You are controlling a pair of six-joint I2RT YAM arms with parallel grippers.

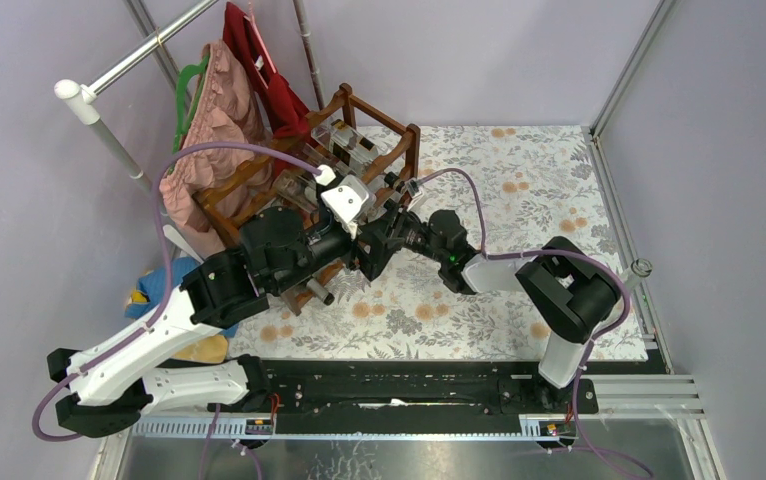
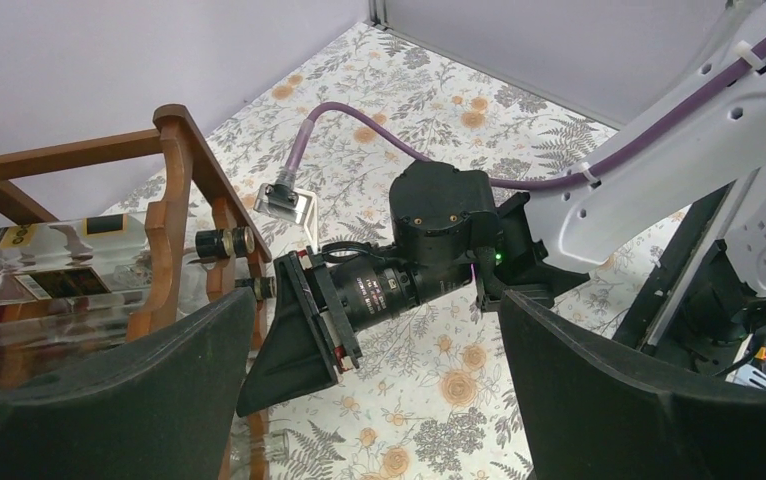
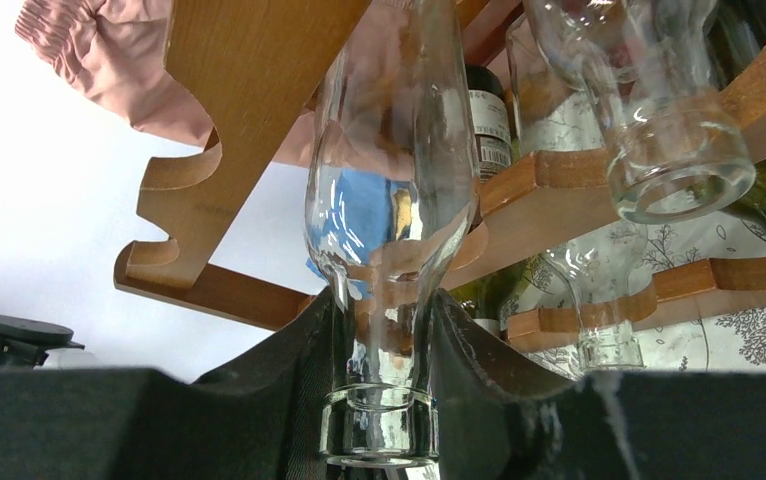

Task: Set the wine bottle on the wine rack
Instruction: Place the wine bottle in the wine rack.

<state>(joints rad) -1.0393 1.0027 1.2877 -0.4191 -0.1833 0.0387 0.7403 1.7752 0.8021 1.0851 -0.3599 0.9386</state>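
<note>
Wall (image 3: pixel 49 220) behind; only right wrist shows bottle (image 3: pixel 389 180) gripped

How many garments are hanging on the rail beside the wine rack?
2. A pink garment hangs on the left, against the wine rack; a red garment hangs just behind it, nearer the back wall. Others may be hidden behind them.

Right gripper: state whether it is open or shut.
Shut: the right gripper clamps the clear wine bottle by its neck, pads on both sides.
</note>
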